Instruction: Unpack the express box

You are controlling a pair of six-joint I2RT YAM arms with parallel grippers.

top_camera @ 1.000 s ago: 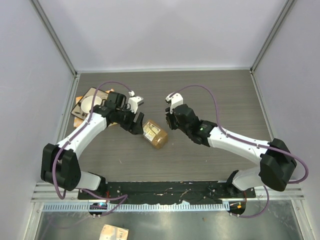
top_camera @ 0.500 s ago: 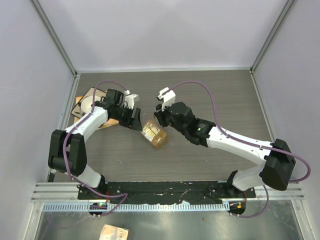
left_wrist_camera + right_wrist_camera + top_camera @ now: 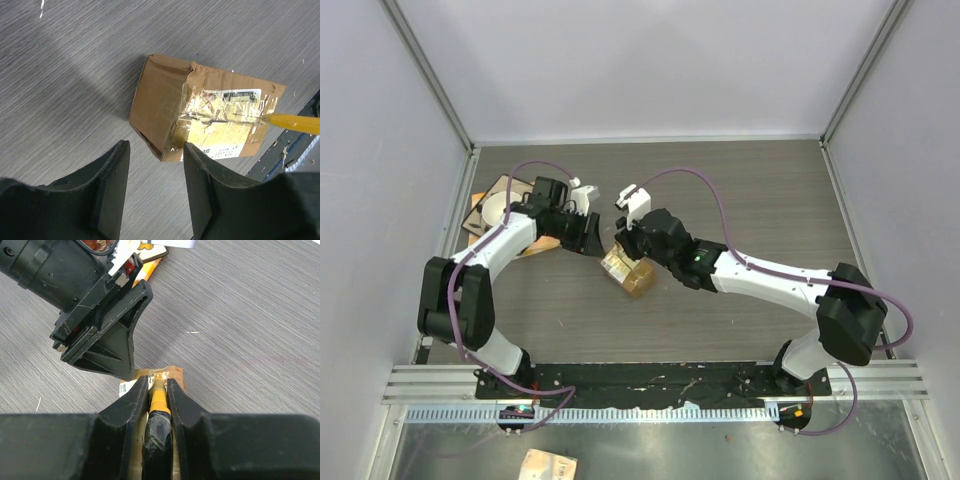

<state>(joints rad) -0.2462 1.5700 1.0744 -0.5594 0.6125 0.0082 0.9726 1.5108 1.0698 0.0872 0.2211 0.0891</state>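
By the left edge of the grey wood-grain table (image 3: pixel 770 190) lies a flat brown-and-orange card (image 3: pixel 478 222) bearing a white cup (image 3: pixel 498 205). The left gripper (image 3: pixel 155 150) hovers with jaws apart and nothing between them, just beside the small brown cardboard express box (image 3: pixel 165 100), which lies mid-table, nearer the left edge. The right gripper (image 3: pixel 157 382) clamps a yellow utility knife (image 3: pixel 158 400), its tip on the box's clear tape (image 3: pixel 210 107). Slitting looks in hand. Next, brace the box and draw the blade along; the left gripper stands clear of its line.
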